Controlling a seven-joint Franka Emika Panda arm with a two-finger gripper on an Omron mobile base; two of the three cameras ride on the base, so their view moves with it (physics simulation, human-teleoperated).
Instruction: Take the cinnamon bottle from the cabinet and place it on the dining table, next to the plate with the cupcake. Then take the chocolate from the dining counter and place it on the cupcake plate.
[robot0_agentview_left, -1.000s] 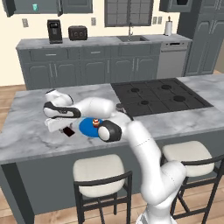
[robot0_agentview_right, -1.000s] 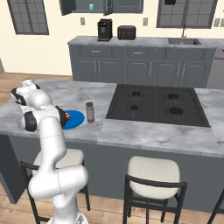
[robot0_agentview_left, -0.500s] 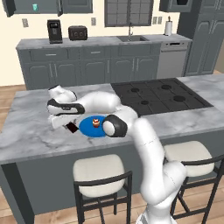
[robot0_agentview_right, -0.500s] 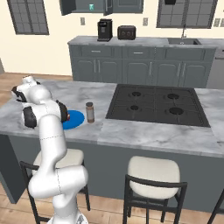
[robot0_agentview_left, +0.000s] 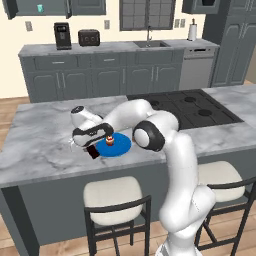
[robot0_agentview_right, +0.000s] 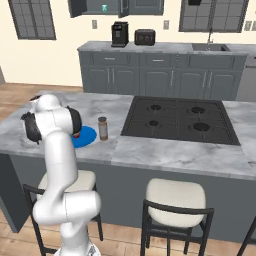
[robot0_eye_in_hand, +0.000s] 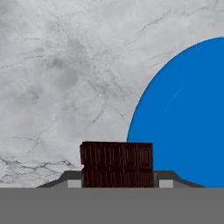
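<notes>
End effector (robot0_agentview_left: 89, 148) clamps chocolate (robot0_eye_in_hand: 117, 164) beside plate (robot0_eye_in_hand: 183, 118).

In the hand view, the flat round bright blue plate (robot0_eye_in_hand: 183, 118) is cut off by the right edge, and the small flat dark brown chocolate bar (robot0_eye_in_hand: 117, 164) hides its lower end behind the bottom band. The right base view's white arm covers the plate's left part.
</notes>
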